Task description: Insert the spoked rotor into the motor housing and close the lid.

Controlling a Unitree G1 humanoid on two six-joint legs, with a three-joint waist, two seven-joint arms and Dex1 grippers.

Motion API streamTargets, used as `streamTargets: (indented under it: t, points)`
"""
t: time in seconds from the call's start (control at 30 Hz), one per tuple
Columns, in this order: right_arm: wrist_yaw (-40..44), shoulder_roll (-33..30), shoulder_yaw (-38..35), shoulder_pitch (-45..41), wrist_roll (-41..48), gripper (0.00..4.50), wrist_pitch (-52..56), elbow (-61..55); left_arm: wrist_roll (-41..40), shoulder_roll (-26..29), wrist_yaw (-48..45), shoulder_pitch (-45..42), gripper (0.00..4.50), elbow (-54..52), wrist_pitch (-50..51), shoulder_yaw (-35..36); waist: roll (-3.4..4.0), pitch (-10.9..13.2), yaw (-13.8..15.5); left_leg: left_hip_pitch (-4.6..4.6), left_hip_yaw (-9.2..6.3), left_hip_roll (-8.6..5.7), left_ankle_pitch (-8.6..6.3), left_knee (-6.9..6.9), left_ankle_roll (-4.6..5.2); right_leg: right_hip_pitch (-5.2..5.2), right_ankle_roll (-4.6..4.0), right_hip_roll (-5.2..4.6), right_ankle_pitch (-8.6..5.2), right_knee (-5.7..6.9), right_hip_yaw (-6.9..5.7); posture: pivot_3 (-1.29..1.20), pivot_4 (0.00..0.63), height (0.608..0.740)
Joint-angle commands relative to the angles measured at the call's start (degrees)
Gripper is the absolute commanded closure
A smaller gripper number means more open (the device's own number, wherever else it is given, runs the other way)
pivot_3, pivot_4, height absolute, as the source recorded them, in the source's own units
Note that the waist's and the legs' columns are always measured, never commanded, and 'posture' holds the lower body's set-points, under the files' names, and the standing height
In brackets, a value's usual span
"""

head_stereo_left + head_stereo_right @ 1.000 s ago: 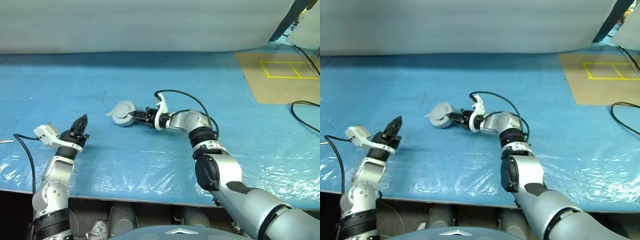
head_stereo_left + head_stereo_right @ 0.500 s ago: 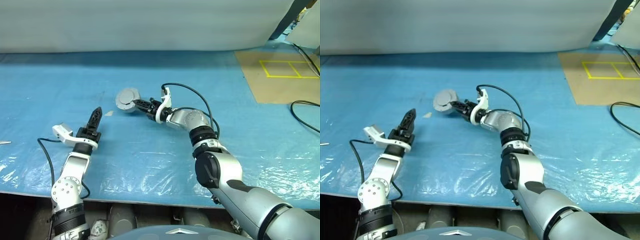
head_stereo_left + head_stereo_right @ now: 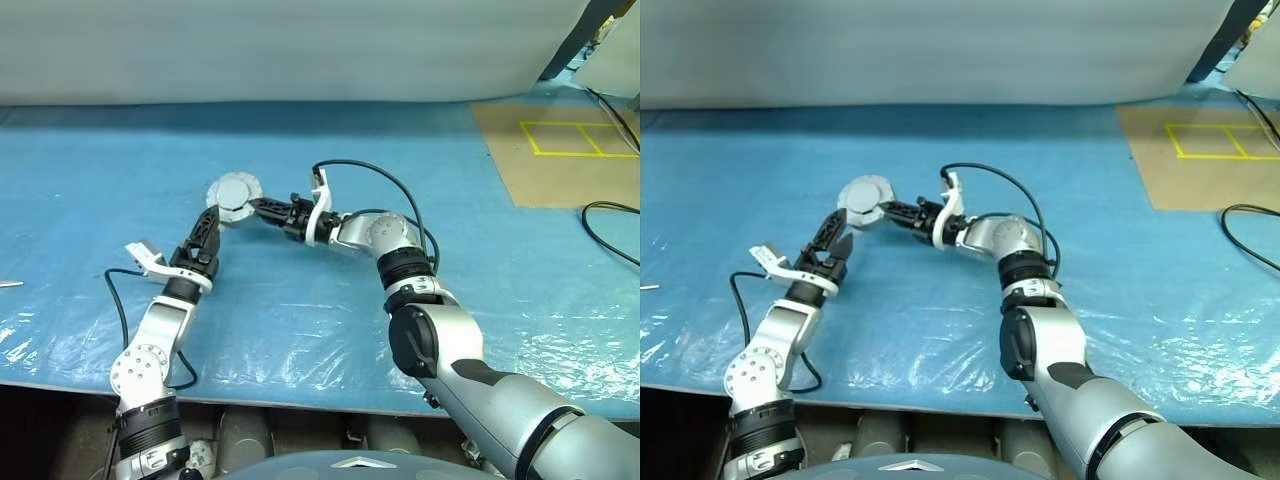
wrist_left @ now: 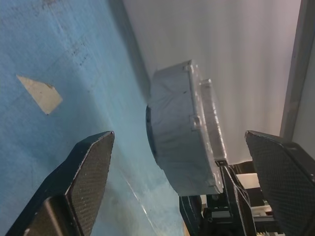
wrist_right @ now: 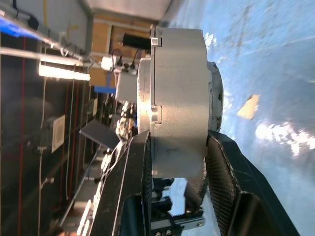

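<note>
So the right end effector (image 3: 262,207) is reaching across toward the robot's left, roughly level, and it's pinching the motor housing (image 3: 233,194) by its edge. In the right wrist view you can see the two black fingers (image 5: 129,196) clamped on either side of the grey round body, one on each flat face, so the housing (image 5: 178,98) is held on edge and lifted off the tabletop (image 3: 300,320). It looks like there's already a disc sitting against one face of it, a thinner rim stacked on the thicker grey cup, but I can't tell from these angles if that's the lid or what's inside.

The left end effector (image 3: 207,232) is about level with the housing, pointing roughly horizontally at it. Its fingers are spread wide, and the left wrist view shows the housing (image 4: 182,132) sitting in the gap between the two black fingers (image 4: 81,182) without either one touching it.

The tabletop is covered in blue sheeting with clear plastic over the near part. There's a small pale scrap (image 4: 39,92) lying on the blue near the housing.
</note>
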Motion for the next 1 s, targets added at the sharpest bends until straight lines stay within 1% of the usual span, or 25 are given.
streamTargets:
  t: [0.03,0.23,0.33,0.47,0.73,0.93,1.0]
  points:
    - [3.05,4.13,0.3,0.04,4.18,3.36,1.72,-4.0,-1.78,-0.02,-0.76,-0.99,0.01,-0.68,0.6,-0.5,0.0,0.0,0.14,-0.01,-0.01,0.0,0.0,0.02,0.0,0.0,0.0,0.0,0.0,0.01,0.0,0.0,0.15,0.74]
    - [3.22,4.66,1.12,0.89,5.15,3.36,4.07,-5.77,-1.07,-0.38,-1.25,-2.39,0.01,0.53,-0.19,-0.44,-0.01,0.0,0.81,0.0,-0.03,0.0,0.0,0.09,0.0,0.01,0.01,0.0,0.01,0.08,0.0,0.0,0.15,0.74]
    - [3.4,4.53,1.51,1.16,5.17,3.36,4.55,-5.82,-2.11,-0.28,-2.85,-2.72,0.59,0.55,0.84,-0.85,-0.01,-0.01,0.95,-0.02,-0.06,0.0,0.0,0.13,0.0,0.02,0.02,0.0,0.02,0.09,0.0,0.0,0.15,0.74]
    - [4.71,3.89,3.16,1.15,4.78,3.36,6.52,-5.78,-1.95,-0.45,-3.43,-3.04,1.82,1.19,0.88,-1.22,-0.02,-0.01,0.96,-0.04,-0.09,0.0,0.0,0.16,0.0,0.03,0.04,0.0,0.03,0.11,-0.01,0.0,0.15,0.74]
    - [4.86,3.33,2.69,0.97,4.68,3.36,5.98,-4.9,-2.08,-0.55,-4.97,-3.13,1.87,0.81,0.83,-1.68,-0.02,-0.01,0.95,-0.04,-0.13,0.0,0.0,0.22,-0.01,0.03,0.03,0.0,0.03,0.16,-0.02,0.0,0.15,0.74]
    - [4.51,3.71,2.99,1.28,4.28,3.36,5.06,-5.02,-0.69,-1.09,-2.42,-3.89,1.87,2.53,0.0,-1.72,-0.02,-0.01,0.96,-0.05,-0.15,0.0,0.0,0.29,-0.01,0.04,0.04,0.0,0.03,0.2,-0.03,0.0,0.15,0.74]
    - [5.11,3.53,3.62,1.26,4.02,2.63,4.63,-5.48,-0.37,-1.09,-2.47,-4.28,1.87,2.84,-0.31,-1.65,-0.02,-0.01,0.96,-0.05,-0.16,0.0,0.0,0.33,-0.01,0.04,0.04,-0.01,0.03,0.24,-0.03,0.0,0.15,0.74]
